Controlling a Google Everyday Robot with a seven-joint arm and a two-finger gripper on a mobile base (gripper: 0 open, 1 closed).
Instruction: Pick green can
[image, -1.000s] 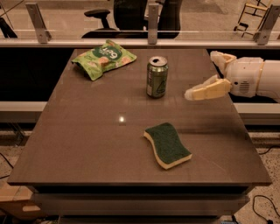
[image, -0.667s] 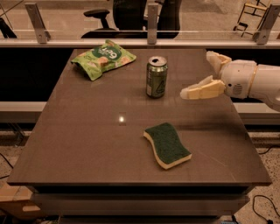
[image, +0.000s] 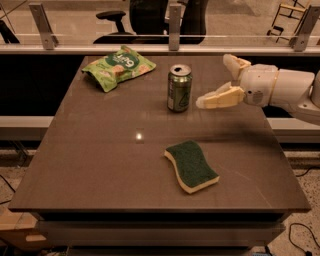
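A sponge (image: 191, 166), dark green above with a pale yellow base, was seen lying flat on the brown table (image: 95, 155), nearer the camera than the can (image: 179, 88) and well apart from it. A small bright glint was noted on the tabletop, in front of the can and a little to its left. The can itself, green with a silver rim and a dark triangular mark on its side, was found standing upright towards the far middle of the table, untouched. Just to the right of the can, the gripper (image: 214, 81) was held above the table on a white arm reaching in from the right edge of the view. Its cream fingers (image: 220, 97) were spread wide apart and nothing was grasped: the nearer one was pointed at the can, its tip just beside the can's right side with a narrow gap left, while the other was angled away behind and to the right of the can. A crinkly green bag (image: 118, 66) was laid behind and to the left of the can. Beyond the can, a rail (image: 100, 49) and a dark chair (image: 145, 15) were visible.
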